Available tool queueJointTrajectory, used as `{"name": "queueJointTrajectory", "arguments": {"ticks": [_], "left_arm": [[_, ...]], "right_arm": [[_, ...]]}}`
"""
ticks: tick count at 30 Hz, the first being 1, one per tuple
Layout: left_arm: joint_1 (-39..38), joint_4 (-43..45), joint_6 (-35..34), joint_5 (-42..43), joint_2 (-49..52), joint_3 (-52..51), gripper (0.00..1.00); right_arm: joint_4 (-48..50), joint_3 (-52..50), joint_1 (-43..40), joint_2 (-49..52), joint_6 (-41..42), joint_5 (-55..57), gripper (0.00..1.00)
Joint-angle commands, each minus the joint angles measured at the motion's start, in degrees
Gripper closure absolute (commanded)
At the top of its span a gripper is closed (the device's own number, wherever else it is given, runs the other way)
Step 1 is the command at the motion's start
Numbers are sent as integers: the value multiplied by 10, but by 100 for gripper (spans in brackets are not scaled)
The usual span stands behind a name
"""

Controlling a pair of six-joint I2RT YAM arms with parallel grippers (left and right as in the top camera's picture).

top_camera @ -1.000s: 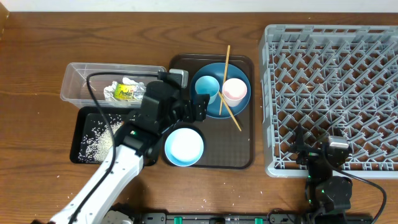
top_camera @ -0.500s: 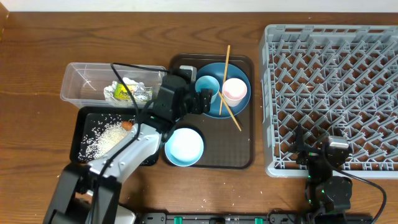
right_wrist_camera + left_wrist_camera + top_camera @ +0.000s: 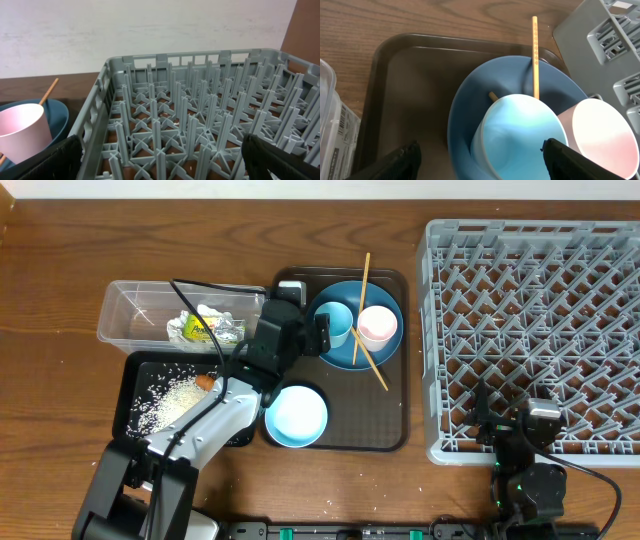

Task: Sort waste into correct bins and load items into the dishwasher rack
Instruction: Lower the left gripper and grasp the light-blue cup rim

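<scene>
My left gripper (image 3: 322, 335) is open and straddles the light blue cup (image 3: 335, 322), which stands on the blue plate (image 3: 345, 358). In the left wrist view the cup (image 3: 520, 135) lies between the fingertips with a clear gap only on the left. A pinkish-white cup (image 3: 377, 326) stands beside it, and chopsticks (image 3: 364, 290) lie across the plate. The pale blue bowl (image 3: 296, 415) sits nearer me on the brown tray. My right gripper (image 3: 162, 160) is open over the near edge of the grey dishwasher rack (image 3: 540, 320).
The clear tub (image 3: 135, 310) holds a foil wrapper and a yellow-green packet (image 3: 205, 328). The black tray (image 3: 135, 425) holds rice (image 3: 170, 400) and a carrot (image 3: 205, 380). The brown serving tray (image 3: 370, 420) carries the dishes, and the rack fills the right side.
My left gripper has stayed at the light blue cup on the plate while the arm behind it swung, uncovering the carrot in the black tray. The right arm has not moved.
</scene>
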Motion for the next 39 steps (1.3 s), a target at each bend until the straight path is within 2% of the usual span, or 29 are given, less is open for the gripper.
{"name": "queueJointTrajectory", "arguments": {"ticks": [1,6,15,26,39], "left_arm": [[-2,2,3,-15,7,-1,20],[-2,-1,1,-15,7,-1,21],[-3,-21,-17,-14,7,-1,30],[-46,-29,-17,-18,7,-1,30],[-47,-15,-16,-32,25,-1,31]], "right_arm": [[-3,-1,7,0,3,-3,1],[-3,-1,7,0,3,-3,1],[-3,-1,7,0,3,-3,1],[-3,-1,7,0,3,-3,1],[-3,-1,7,0,3,-3,1]]}}
